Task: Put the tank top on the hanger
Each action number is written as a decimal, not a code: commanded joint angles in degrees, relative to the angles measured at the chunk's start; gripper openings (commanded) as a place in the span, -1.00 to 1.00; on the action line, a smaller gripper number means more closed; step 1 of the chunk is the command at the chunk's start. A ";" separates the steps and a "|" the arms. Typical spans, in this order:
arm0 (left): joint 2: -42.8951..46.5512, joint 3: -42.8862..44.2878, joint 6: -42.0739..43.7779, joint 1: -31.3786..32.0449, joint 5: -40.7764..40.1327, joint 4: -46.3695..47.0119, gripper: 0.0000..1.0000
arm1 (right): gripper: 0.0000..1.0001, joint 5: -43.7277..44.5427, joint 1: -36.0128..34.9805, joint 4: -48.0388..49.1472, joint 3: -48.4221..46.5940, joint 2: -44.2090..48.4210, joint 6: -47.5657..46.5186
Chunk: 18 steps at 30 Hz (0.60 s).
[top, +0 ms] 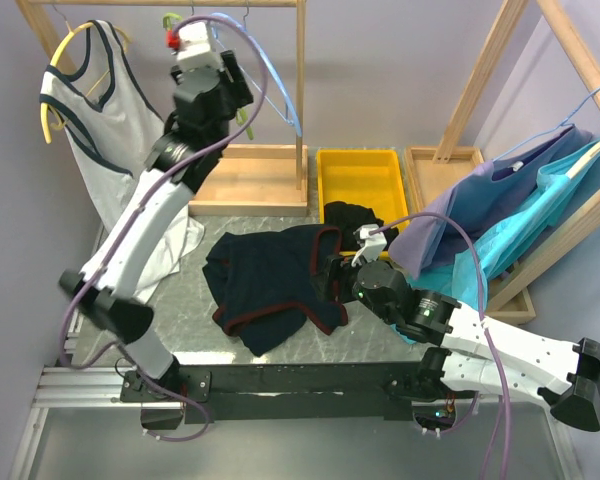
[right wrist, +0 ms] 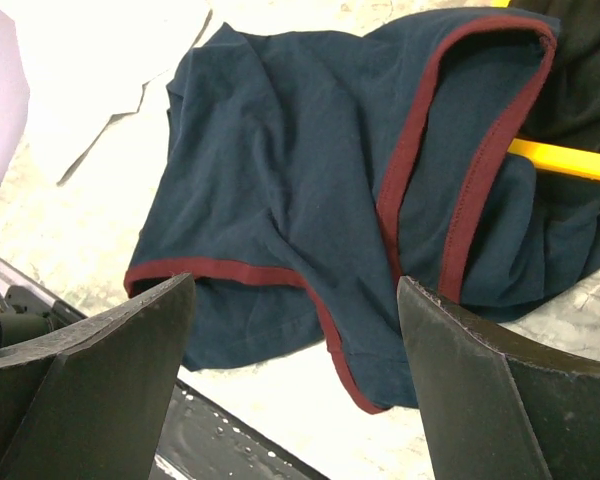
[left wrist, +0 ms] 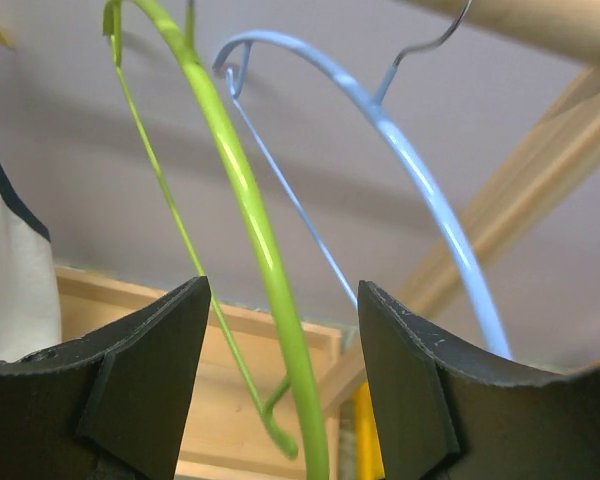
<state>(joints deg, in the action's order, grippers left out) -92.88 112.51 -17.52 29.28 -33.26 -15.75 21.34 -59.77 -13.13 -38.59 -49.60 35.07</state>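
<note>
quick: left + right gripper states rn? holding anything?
Left gripper: open, fingers either side of the hanger, not clamped on it.
Right gripper: open, empty, above the tank top.

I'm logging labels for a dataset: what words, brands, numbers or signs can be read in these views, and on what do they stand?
None can be read.
The tank top lies crumpled, with no print showing.
The hanger and the yellow bin carry no visible marking.
</note>
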 commanded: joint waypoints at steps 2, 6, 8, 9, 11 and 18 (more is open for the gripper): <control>-6.68 9.48 6.09 -0.10 -6.02 0.81 0.33 | 0.79 -0.16 -0.44 0.91 -1.75 1.17 -0.18; -7.49 8.27 7.14 0.17 -8.84 1.77 0.23 | 0.79 -0.51 -0.26 1.17 -0.79 1.53 0.09; -7.05 6.85 8.02 0.25 -9.98 2.82 0.21 | 0.79 -0.60 -0.26 1.17 -0.61 1.44 0.17; -6.88 5.72 8.29 0.25 -10.51 3.52 0.15 | 0.79 -0.95 -0.26 1.26 -0.61 1.53 0.17; -6.61 5.09 8.73 0.25 -10.78 3.62 0.08 | 0.79 -1.04 -0.35 1.35 -0.52 1.70 0.26; -5.47 3.50 8.55 0.69 -10.34 3.80 -0.56 | 0.80 -1.66 -0.35 1.61 -0.44 2.14 0.09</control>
<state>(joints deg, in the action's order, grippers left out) -101.23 115.66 -9.85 29.43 -42.50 -13.98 19.81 -59.77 -13.08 -38.57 -48.88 35.09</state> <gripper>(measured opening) 0.288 0.900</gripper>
